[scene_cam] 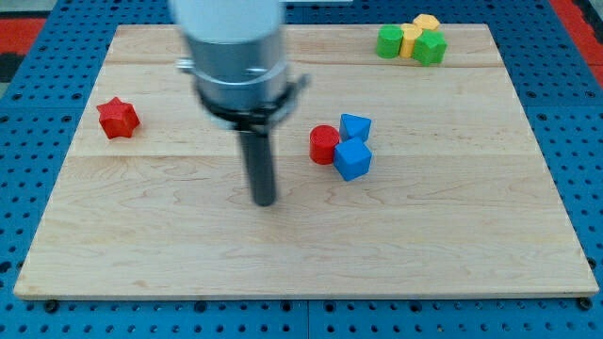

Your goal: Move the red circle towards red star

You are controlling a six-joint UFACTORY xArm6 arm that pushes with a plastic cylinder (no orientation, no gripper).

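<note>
The red circle (324, 144) lies right of the board's middle, touching two blue blocks on its right side. The red star (118, 118) lies near the board's left edge, far to the left of the red circle. My tip (265, 201) rests on the board below and to the left of the red circle, apart from it by about a block's width. The rod rises from the tip to the arm's grey body at the view's top.
A blue block (355, 125) and a blue cube (352, 160) sit against the red circle's right side. At the board's top right stand a green circle (389, 41), two yellow blocks (419, 30) and a green block (431, 47) in a cluster. The wooden board (471, 235) ends at blue pegboard.
</note>
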